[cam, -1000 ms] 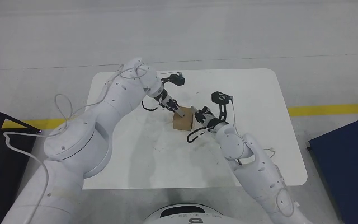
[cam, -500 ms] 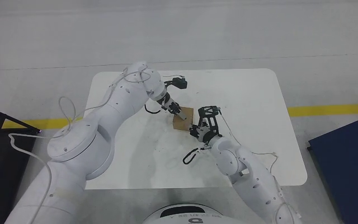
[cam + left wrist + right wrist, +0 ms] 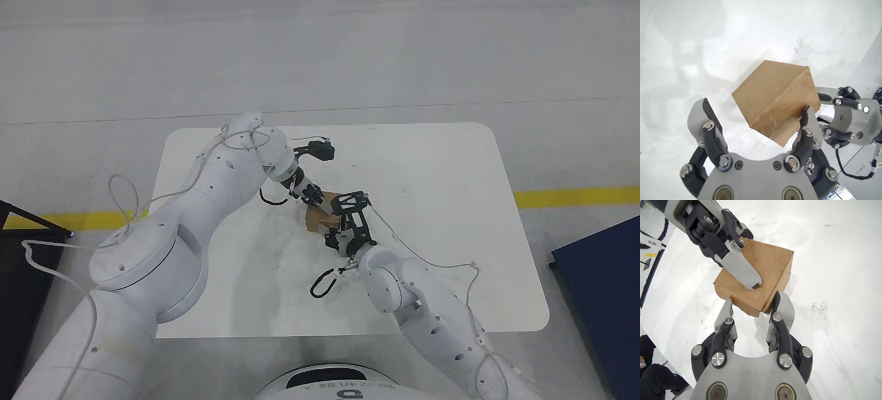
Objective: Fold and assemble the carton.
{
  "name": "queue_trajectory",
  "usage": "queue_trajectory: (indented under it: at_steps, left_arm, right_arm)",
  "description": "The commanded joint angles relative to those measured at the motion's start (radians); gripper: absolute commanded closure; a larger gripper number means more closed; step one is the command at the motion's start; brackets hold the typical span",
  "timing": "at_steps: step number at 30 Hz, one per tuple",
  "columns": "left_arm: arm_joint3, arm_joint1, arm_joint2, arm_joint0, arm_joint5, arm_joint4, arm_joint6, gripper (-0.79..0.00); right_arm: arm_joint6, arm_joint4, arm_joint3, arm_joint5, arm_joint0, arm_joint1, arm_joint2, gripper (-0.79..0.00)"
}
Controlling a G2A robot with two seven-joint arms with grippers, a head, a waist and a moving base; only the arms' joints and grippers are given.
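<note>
The carton (image 3: 762, 262) is squared up, pressed by spread left end effector (image 3: 756, 105), corner seemingly pinched by right end effector (image 3: 752, 297); closing remains.

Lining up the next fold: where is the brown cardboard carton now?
Top view: the brown cardboard carton sits near the middle of the white table, between the left claw and the right claw.

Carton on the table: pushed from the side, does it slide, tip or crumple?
Likely light, soft-walled: the carton shows creases and a ragged corner, so it may dent. Flat-bottomed on the smooth table, it probably slides rather than tips. The left end effector touching its top may steady it.
</note>
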Motion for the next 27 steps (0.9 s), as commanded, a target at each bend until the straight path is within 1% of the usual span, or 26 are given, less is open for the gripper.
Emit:
queue_trajectory:
  at_steps: [1,4,7,11,14,16,20,24,27]
  left_arm:
    - [0.003,-0.002,-0.002,0.001,-0.004,0.004,-0.001,-0.785]
    - [0.009,-0.005,-0.006,0.001,-0.009,0.007,-0.004,-0.785]
    - [0.013,-0.008,-0.011,0.002,-0.013,0.009,-0.007,-0.785]
    - [0.019,-0.011,-0.016,0.003,-0.016,0.013,-0.009,-0.785]
    - [0.024,-0.014,-0.02,0.003,-0.019,0.015,-0.01,-0.785]
    - [0.027,-0.015,-0.023,0.003,-0.02,0.017,-0.009,-0.785]
    - [0.031,-0.018,-0.029,0.004,-0.026,0.019,-0.009,-0.785]
    - [0.037,-0.021,-0.035,0.006,-0.031,0.021,-0.009,-0.785]
    - [0.041,-0.022,-0.039,0.006,-0.034,0.024,-0.01,-0.785]
  right_arm:
    - [-0.003,0.0,-0.001,0.009,0.001,-0.002,-0.001,-0.363]
    - [-0.003,-0.008,-0.007,0.024,-0.007,-0.003,0.004,-0.332]
    - [0.0,-0.017,-0.019,0.037,-0.021,-0.001,0.014,-0.28]
    - [0.005,-0.038,-0.044,0.051,-0.047,0.002,0.031,-0.256]
    - [0.01,-0.048,-0.066,0.056,-0.069,0.005,0.044,-0.286]
    - [0.013,-0.052,-0.076,0.052,-0.078,0.006,0.047,-0.32]
    - [0.005,-0.055,-0.06,0.041,-0.062,0.001,0.033,-0.431]
    - [-0.004,-0.061,-0.013,0.055,-0.018,-0.01,0.012,-0.443]
    - [-0.005,-0.059,0.013,0.063,0.01,-0.018,-0.004,-0.477]
